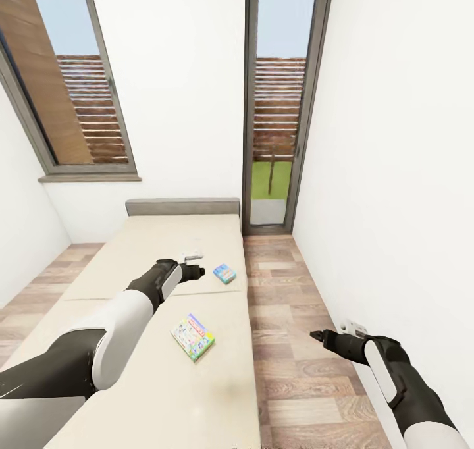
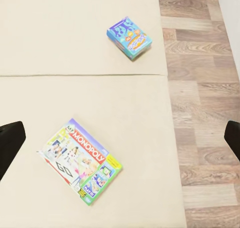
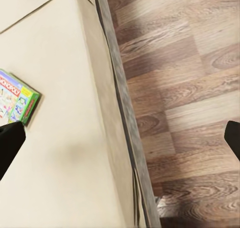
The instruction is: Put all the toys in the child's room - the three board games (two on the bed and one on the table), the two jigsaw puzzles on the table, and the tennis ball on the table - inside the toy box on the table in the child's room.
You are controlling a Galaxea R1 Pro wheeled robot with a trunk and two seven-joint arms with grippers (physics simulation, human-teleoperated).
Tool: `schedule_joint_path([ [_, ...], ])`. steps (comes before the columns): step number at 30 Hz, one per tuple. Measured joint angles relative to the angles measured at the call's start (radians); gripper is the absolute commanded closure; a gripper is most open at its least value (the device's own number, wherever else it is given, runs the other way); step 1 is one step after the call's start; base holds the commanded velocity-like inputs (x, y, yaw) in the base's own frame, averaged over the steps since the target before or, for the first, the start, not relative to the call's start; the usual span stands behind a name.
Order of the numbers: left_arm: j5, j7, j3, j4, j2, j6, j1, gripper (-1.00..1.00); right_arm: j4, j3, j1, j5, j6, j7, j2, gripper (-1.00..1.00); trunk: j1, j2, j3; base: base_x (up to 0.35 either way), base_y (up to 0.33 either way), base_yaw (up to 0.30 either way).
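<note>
The left hand (image 1: pixel 197 272) is up over the bed (image 1: pixel 118 271), and its two black fingers (image 2: pixel 10 145) are spread wide with nothing between them. Just beside it, toward the floor side of the bed, lies the small blue board game (image 1: pixel 224 273). Closer to the robot, the bigger green, yellow and red board game (image 1: pixel 193 337) lies flat on the beige mattress, well apart from the blue one. Nothing sits on top of either box.

The right hand (image 1: pixel 318 336) hangs over the wood floor (image 1: pixel 296 370) beside the bed, wide apart too, and holds nothing. A white wall (image 1: pixel 395 172) is close on that side. Past the grey headboard (image 1: pixel 182 206) stand a window (image 1: pixel 72 93) and a tall glass door (image 1: pixel 276 106).
</note>
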State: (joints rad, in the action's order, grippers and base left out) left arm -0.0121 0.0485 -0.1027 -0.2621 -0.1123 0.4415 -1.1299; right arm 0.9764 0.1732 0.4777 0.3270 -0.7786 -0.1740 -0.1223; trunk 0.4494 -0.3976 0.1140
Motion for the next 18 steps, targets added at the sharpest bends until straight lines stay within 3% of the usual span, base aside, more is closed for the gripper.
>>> schedule_joint_path([
  [18, -0.001, 0.000, -0.003, -0.004, -0.004, 0.001, 0.000, -1.00, 0.000, 0.002, 0.000, 0.001, 0.001, 0.000, -0.003, -1.00, 0.000, 0.000, 0.030, 0.000, 0.000, 0.000],
])
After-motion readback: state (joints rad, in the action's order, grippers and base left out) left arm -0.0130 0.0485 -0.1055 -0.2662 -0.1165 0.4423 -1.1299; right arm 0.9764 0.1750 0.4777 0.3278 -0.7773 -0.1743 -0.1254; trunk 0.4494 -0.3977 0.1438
